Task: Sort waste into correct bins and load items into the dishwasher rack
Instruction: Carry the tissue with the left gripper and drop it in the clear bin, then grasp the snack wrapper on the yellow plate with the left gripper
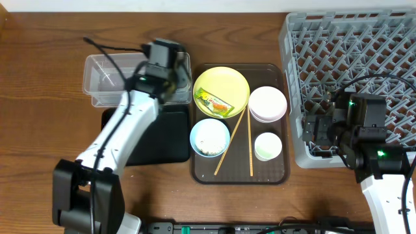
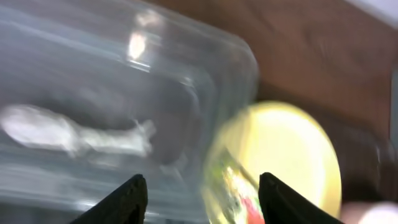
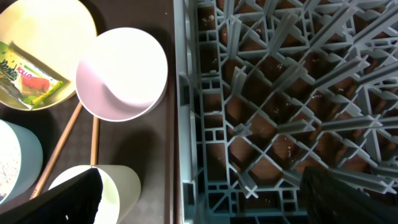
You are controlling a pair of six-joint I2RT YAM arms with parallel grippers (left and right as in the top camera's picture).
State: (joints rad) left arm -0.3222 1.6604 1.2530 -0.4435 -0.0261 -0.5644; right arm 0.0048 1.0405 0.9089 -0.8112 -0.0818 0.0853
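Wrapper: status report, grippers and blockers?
Left gripper open, empty, above clear tub edge. Right gripper open over rack edge. Wrapper on yellow plate, unobstructed.

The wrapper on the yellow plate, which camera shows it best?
The right wrist view: the wrapper lies sharp and close on the yellow plate, orange patch plain. Overhead shows it whole but small; the left wrist view gives only a blurred streak.
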